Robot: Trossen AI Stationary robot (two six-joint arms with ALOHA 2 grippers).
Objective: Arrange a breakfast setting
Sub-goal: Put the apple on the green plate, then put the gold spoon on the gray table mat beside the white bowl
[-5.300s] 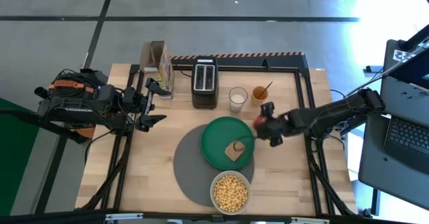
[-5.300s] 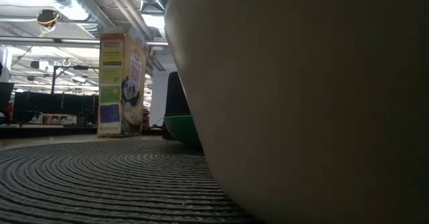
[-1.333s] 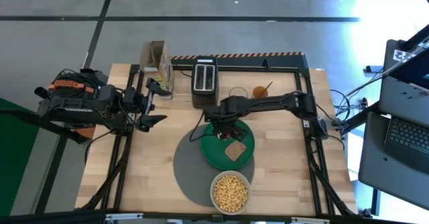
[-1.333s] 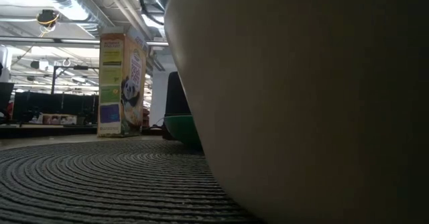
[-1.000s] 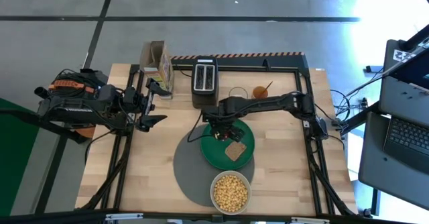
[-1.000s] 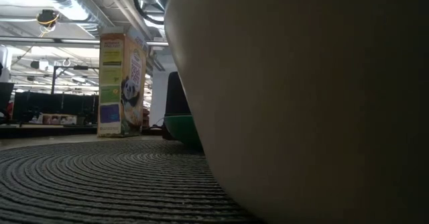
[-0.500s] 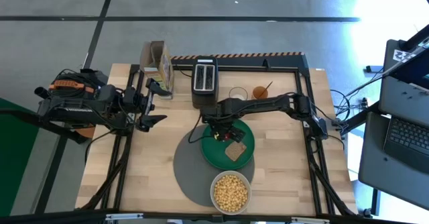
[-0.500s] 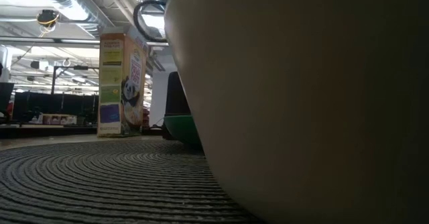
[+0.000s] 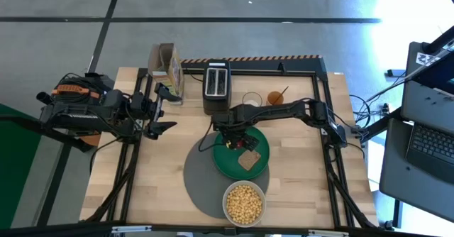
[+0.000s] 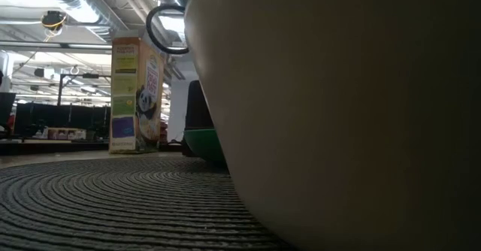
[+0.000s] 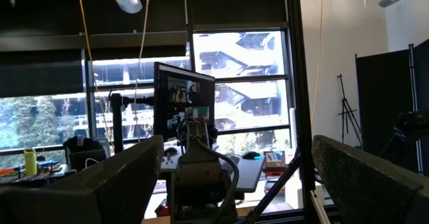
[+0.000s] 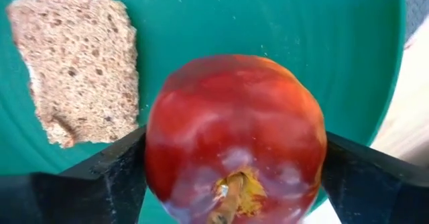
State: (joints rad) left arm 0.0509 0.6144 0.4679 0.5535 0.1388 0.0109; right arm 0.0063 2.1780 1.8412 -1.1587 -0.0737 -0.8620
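High view: wood table [image 9: 163,173] w/ round grey mat [image 9: 200,177] near front centre. Green plate [image 9: 230,162] sits on mat's far-right part, overhanging the mat edge toward 2 o'clock. Toast [image 9: 247,160] lies flat on plate, at abt 4 o'clock from plate centre. Pale bowl [image 9: 244,202] of yellow cereal [image 9: 243,201] at mat's 5 o'clock edge, just beside plate, nearer table front. Right gripper [image 9: 232,138] reaches across from 3 o'clock side and is over plate's far-left part, abt 10 o'clock of plate centre; apple barely shows beneath it here. Right wrist view: red apple [image 12: 234,137] stem-side toward camera, between the two dark fingers [image 12: 94,174], which are opening to let it go; green plate below it, toast [image 12: 77,66] near but apart from apple. Whether apple touches plate: cannot tell. Left gripper [image 9: 164,110] waits at table's left edge, 9 o'clock side, well apart from mat, jaws spread apart w/ nothing between; left wrist view shows both fingers [image 11: 110,180] wide, looking out to room, monitor [image 11: 184,106] and windows. Other items along table's far edge, 12 o'clock: black toaster [image 9: 216,86], cereal box [image 9: 168,68] to its left, glass [image 9: 252,99] and orange cup [image 9: 275,97] w/ thin stick in it to its right. Low view: bowl wall [image 10: 338,116] fills most of picture, standing on mat [image 10: 113,206]; cereal box [image 10: 137,93] upright behind, sliver of green plate [image 10: 204,146] past bowl. Spoon: not identifiable.
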